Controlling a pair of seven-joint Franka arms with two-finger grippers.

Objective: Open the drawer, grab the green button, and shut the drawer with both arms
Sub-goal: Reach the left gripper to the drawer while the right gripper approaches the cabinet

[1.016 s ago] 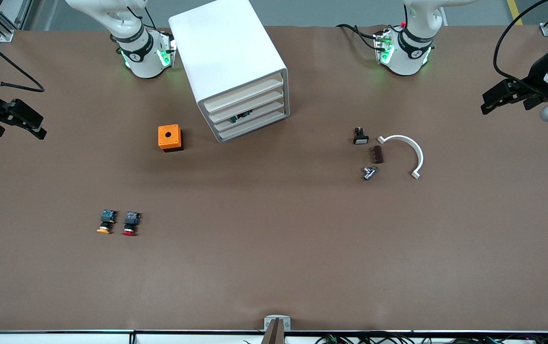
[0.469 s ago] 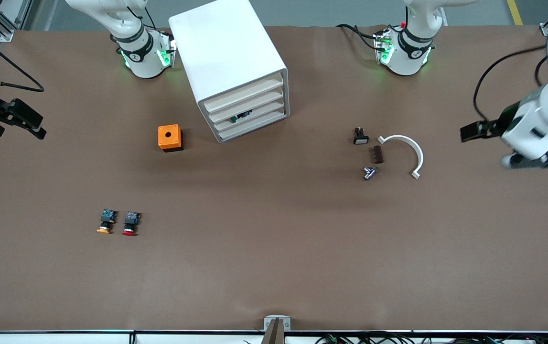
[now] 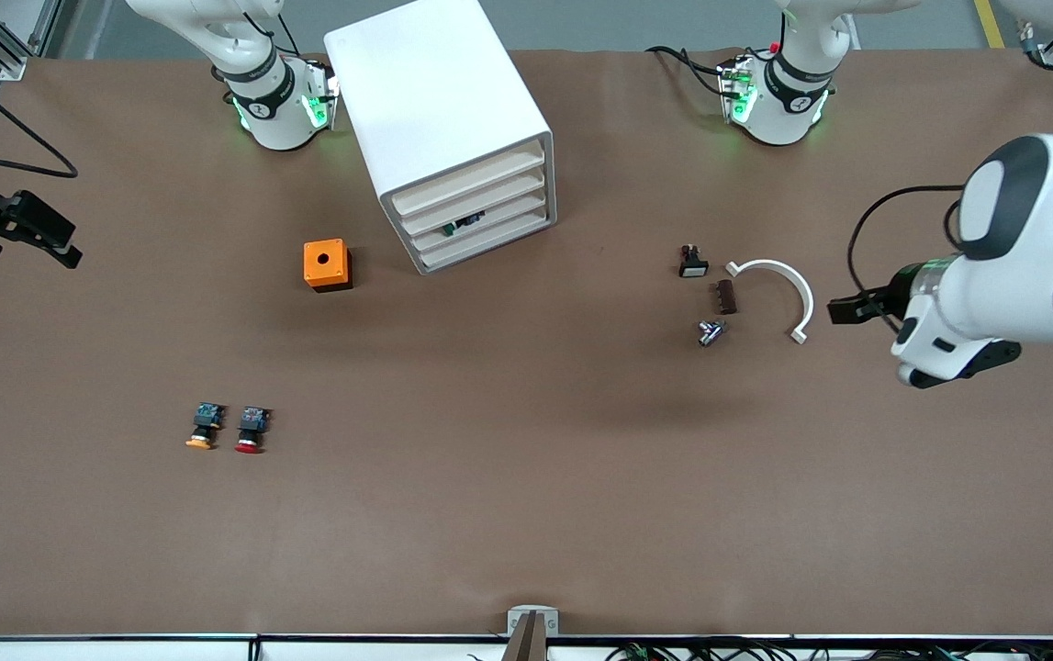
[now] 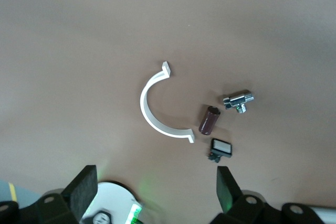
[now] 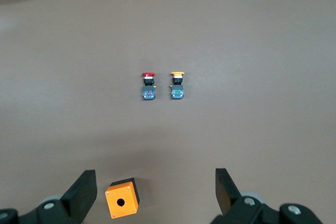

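White and boxy, the cabinet (image 3: 453,138) keeps all four drawers pushed in. The drawer (image 3: 474,224), third from its top, shows the green button (image 3: 465,223) inside. The left gripper (image 4: 155,192) hangs with fingers wide apart over the white curved clip (image 3: 778,296), toward the left arm's end from the cabinet. The right gripper (image 5: 156,192) hangs with fingers apart high up, well left of the orange box (image 3: 327,264) beside the cabinet.

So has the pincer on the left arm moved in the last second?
Yes. The left pincer has swung in toward the white curved piece, lower in the front view.
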